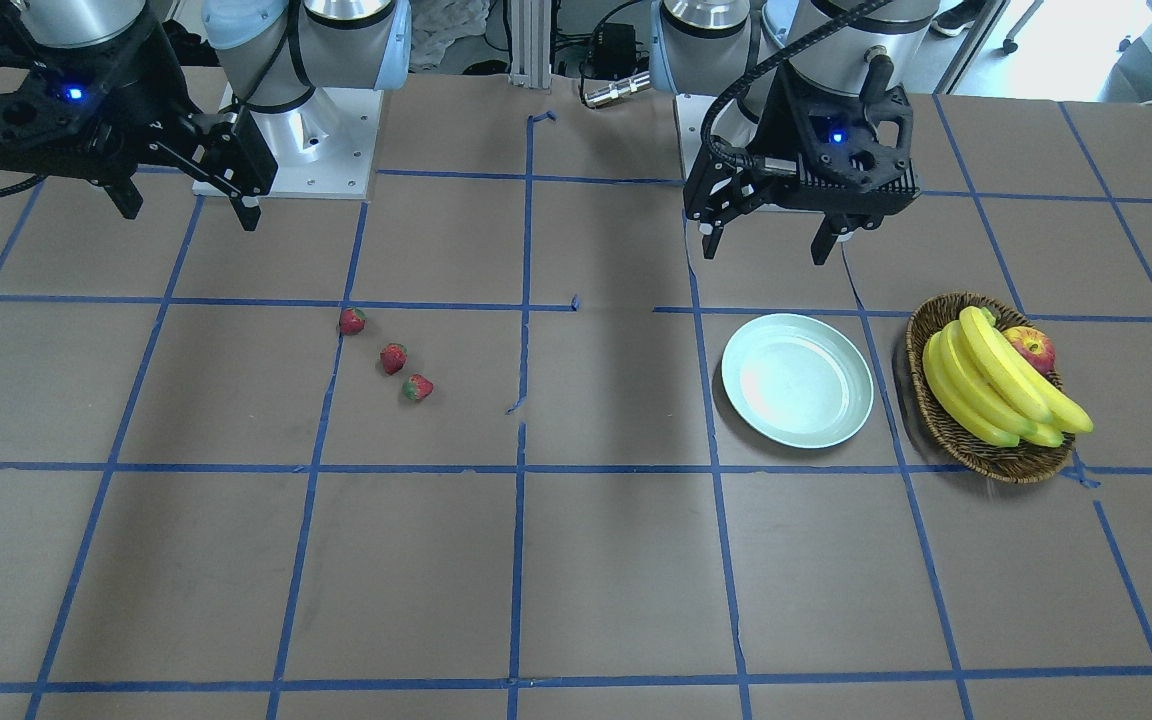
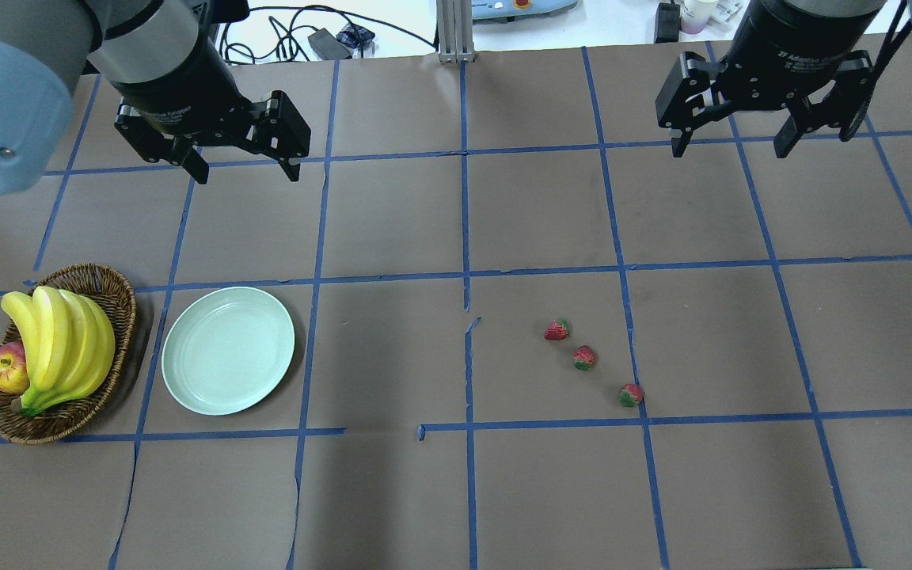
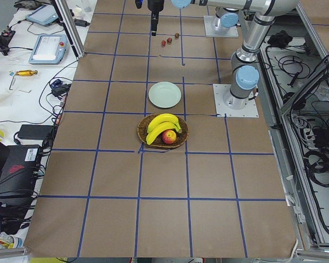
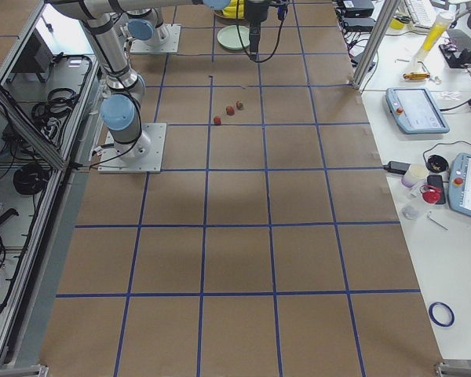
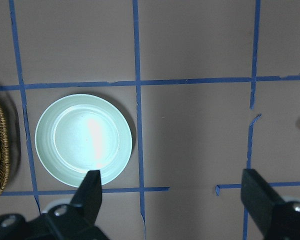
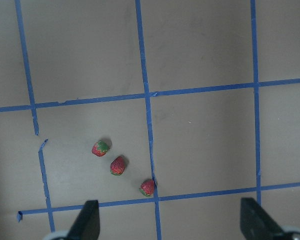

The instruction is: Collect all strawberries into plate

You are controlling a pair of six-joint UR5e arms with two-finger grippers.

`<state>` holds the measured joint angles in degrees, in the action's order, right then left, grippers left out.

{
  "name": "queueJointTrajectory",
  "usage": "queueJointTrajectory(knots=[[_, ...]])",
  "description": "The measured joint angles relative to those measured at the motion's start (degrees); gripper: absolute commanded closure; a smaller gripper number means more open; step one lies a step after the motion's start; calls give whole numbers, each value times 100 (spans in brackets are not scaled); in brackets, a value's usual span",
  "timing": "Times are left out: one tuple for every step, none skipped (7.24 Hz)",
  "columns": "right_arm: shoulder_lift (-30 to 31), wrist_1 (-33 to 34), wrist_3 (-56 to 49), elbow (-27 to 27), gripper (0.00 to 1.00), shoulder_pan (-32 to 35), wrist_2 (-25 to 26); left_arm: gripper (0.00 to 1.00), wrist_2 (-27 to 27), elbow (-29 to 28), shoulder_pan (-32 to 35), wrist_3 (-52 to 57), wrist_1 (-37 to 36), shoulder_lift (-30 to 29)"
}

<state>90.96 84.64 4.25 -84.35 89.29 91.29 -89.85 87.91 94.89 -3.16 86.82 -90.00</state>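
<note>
Overhead exterior: we note three small, pebbly red strawberries (image 2: 583,358) in a diagonal row on the brown paper worktop (image 2: 393,237). They lie well apart from the smooth, round mint plate (image 2: 228,351), which sits just beside a woven wicker basket (image 2: 119,317) of bananas (image 2: 60,348). Left hand (image 2: 248,174) hangs on the plate's side and right hand (image 2: 729,150) on the berries' side, both with fingers spread.

Three red strawberries (image 2: 583,358) well apart from plate (image 2: 228,351)
</note>
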Motion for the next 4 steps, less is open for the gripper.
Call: queueJointTrajectory(knots=[[1, 0, 12, -1, 0, 0, -9, 0, -9, 6, 32, 3, -59, -11], [1, 0, 16, -6, 0, 0, -15, 0, -11, 14, 47, 2, -83, -14], [1, 0, 20, -7, 0, 0, -20, 0, -9, 19, 52, 1, -89, -17], [1, 0, 24, -5, 0, 1, -22, 0, -7, 30, 55, 0, -89, -17]])
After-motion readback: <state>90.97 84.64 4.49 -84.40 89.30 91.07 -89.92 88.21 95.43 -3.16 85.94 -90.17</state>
